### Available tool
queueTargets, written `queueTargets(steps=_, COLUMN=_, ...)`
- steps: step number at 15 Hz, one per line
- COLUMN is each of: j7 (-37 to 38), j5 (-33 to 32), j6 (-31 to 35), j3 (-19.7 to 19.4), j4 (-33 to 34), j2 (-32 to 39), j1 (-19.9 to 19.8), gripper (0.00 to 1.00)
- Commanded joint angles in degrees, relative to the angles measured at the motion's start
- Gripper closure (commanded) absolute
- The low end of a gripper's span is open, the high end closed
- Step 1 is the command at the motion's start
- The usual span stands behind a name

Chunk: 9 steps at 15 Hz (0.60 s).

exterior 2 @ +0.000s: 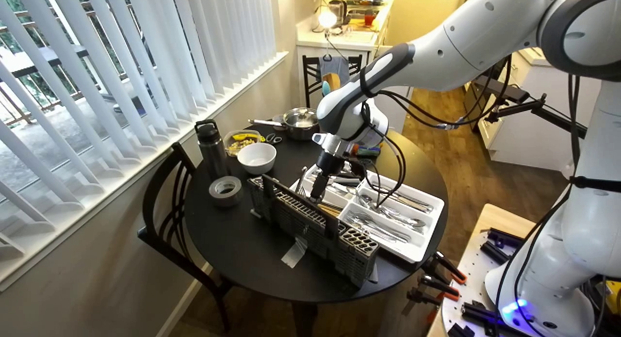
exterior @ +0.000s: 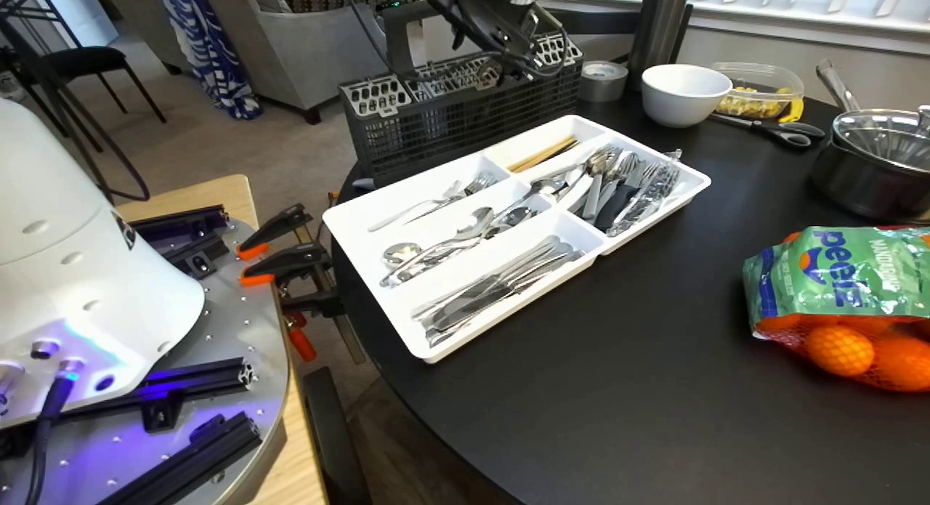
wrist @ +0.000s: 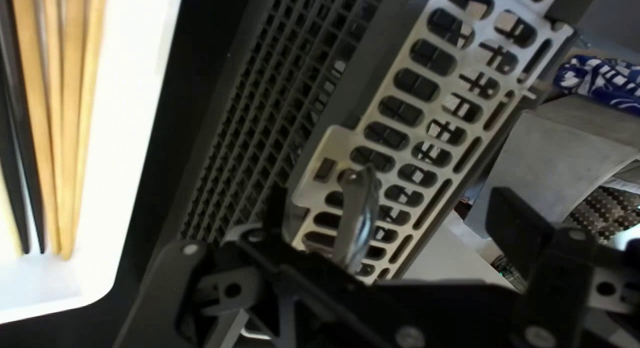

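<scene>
My gripper [wrist: 397, 213] stands open above the grey cutlery basket [wrist: 320, 152], its two fingers wide apart. Between them a shiny metal utensil [wrist: 357, 218] rises from the slotted top, closer to the left finger; its lower part is hidden by the gripper. In an exterior view the gripper [exterior 2: 318, 189] points down at the basket [exterior 2: 301, 225], beside the white cutlery tray [exterior 2: 415, 254]. The tray [exterior: 370, 214] holds forks, spoons [exterior: 465, 232] and knives [exterior: 501, 287] in separate compartments, plus a mixed pile [exterior: 617, 182]. Wooden and black chopsticks [wrist: 75, 112] lie in its compartment nearest the basket.
Around the round black table [exterior: 617, 389] stand a tape roll [exterior 2: 225, 189], a white bowl [exterior 2: 257, 157], a tall bottle [exterior 2: 211, 143], a food container [exterior: 759, 91], scissors [exterior: 788, 133] and a lidded pot [exterior: 872, 171]. A bag of mandarins [exterior: 843, 301] lies at the side.
</scene>
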Motion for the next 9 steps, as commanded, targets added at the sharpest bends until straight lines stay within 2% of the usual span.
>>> queueTargets(steps=1, j7=-6.69, j5=9.09, j6=5.77, j3=1.22, j4=-6.66, j2=-6.05, j1=1.26, gripper=0.00)
queueTargets(steps=4, j7=-8.54, j5=19.80, j6=7.58, j3=0.44, j4=-8.67, j2=-9.20, j1=2.22, gripper=0.00)
queueTargets(steps=5, j7=-6.22, j5=14.79, j6=5.60, j3=-0.61, j4=-5.11, j2=-5.11, j1=3.18, gripper=0.00)
queueTargets(steps=9, j7=-6.39, j5=15.31, j6=5.57, j3=-1.22, j4=-5.22, j2=-5.31, j1=3.63, gripper=0.00)
